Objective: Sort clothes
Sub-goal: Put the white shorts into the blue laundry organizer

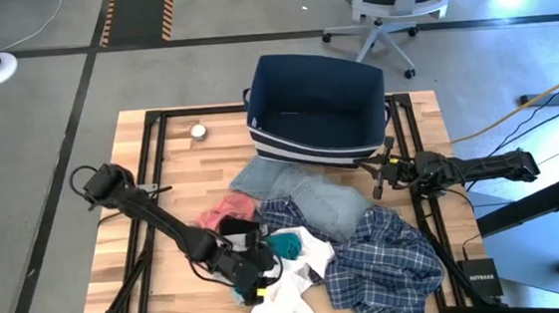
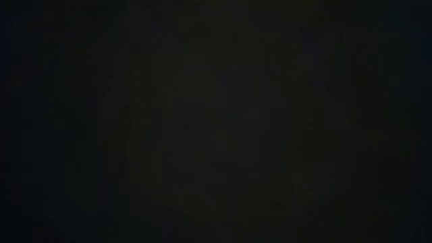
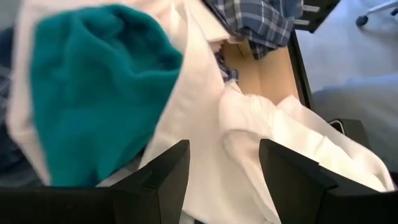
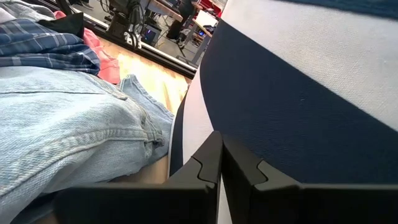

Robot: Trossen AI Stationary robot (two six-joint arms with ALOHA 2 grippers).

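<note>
The clothes lie heaped on the wooden table (image 1: 160, 166): light blue denim (image 1: 308, 196), a blue-white plaid shirt (image 1: 383, 258), a pink piece (image 1: 222, 213), a teal piece (image 1: 286, 244) and white cloth (image 1: 288, 294). My left gripper (image 1: 266, 267) is open and slants down over the pile's near left part. In its wrist view the white cloth (image 3: 249, 124) lies between its fingers and the teal piece (image 3: 93, 93) is beside them. My right gripper (image 1: 372, 169) is shut beside the navy bin (image 1: 315, 104), by the denim (image 4: 68, 124). My left gripper (image 3: 224, 168) has a fold of the white cloth (image 3: 239, 146) between its open fingers, coming at it slanting from above. I cannot tell whether the fingers touch it. My right gripper (image 4: 221, 146) points level at the bin's wall (image 4: 292, 112); I cannot tell whether it touches.
The navy bin stands open at the table's far middle. A small round thing (image 1: 198, 131) lies far left on the table. A black box (image 1: 481, 279) sits off the near right corner, and an office chair (image 1: 388, 8) stands beyond the far edge. The low view is dark.
</note>
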